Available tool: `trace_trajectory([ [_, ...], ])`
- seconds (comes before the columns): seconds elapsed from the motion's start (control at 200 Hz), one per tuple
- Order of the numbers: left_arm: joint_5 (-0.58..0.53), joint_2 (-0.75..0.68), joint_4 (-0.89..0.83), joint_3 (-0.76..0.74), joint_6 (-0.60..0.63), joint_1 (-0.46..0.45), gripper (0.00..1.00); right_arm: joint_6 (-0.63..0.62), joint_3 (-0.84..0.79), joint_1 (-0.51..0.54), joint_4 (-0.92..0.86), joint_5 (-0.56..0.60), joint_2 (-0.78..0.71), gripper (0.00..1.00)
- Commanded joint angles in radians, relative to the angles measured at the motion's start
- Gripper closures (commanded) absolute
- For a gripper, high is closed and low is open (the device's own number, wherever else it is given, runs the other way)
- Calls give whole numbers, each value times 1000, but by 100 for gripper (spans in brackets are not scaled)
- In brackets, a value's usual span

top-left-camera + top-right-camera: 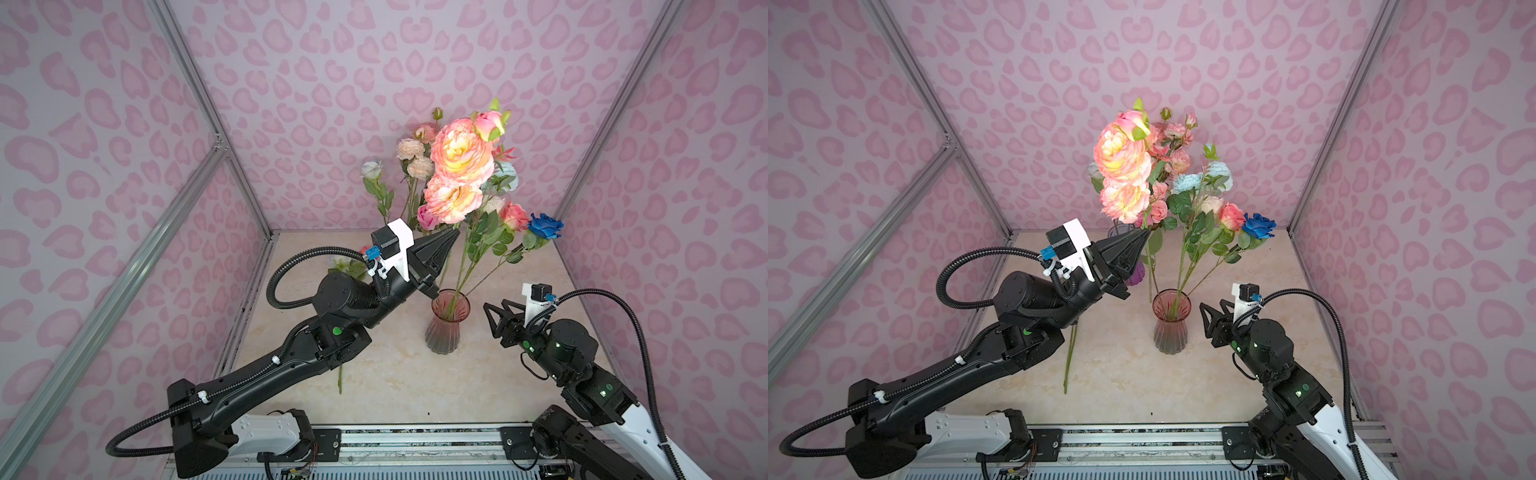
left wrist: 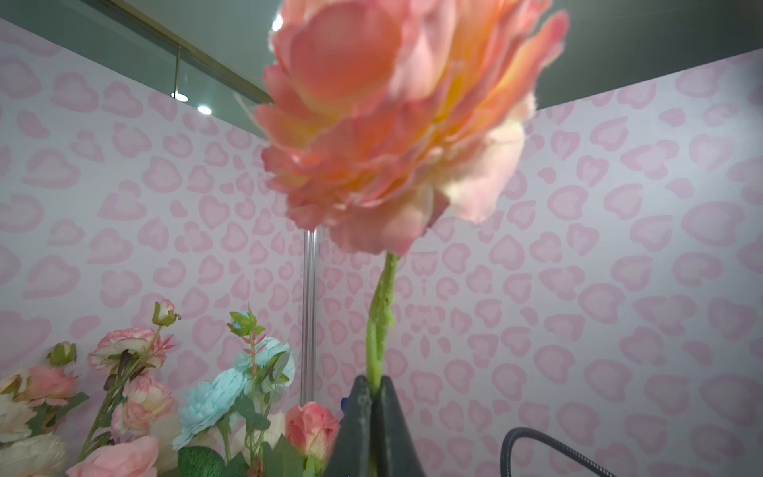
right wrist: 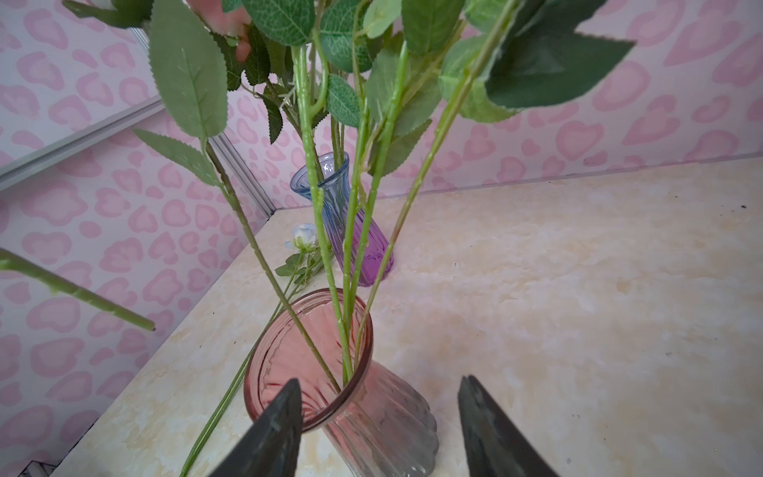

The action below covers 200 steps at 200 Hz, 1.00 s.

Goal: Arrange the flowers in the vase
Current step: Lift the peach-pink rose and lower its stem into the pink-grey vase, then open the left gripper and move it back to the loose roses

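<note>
My left gripper [image 1: 454, 235] clamped on peony stem [image 2: 382, 314], bloom up, stem near upright. Cut end hangs at left rim of pink vase [image 1: 444, 332]; can't tell if inside. Vase below, slightly right of grip, holding other flowers [image 1: 513, 216]. Right gripper [image 1: 491, 319] jaws apart, empty, just right of vase. I judge: left arm nudges right, lowers straight.
</note>
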Motion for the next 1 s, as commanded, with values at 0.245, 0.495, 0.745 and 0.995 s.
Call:
trace_trajectory([
  [0.245, -174, 117, 203, -81, -127, -7, 97, 65, -53, -23, 44, -57, -4, 39],
  [0.495, -298, 131, 266, -220, -236, -15, 97, 70, -54, -23, 35, -44, -9, 39],
  [0.745, -342, 154, 243, -249, -252, -25, 97, 93, -39, -23, 32, -50, 13, 39],
  [0.995, -419, 221, 146, -259, -249, -81, 87, 111, -39, -22, 50, -74, 5, 39],
])
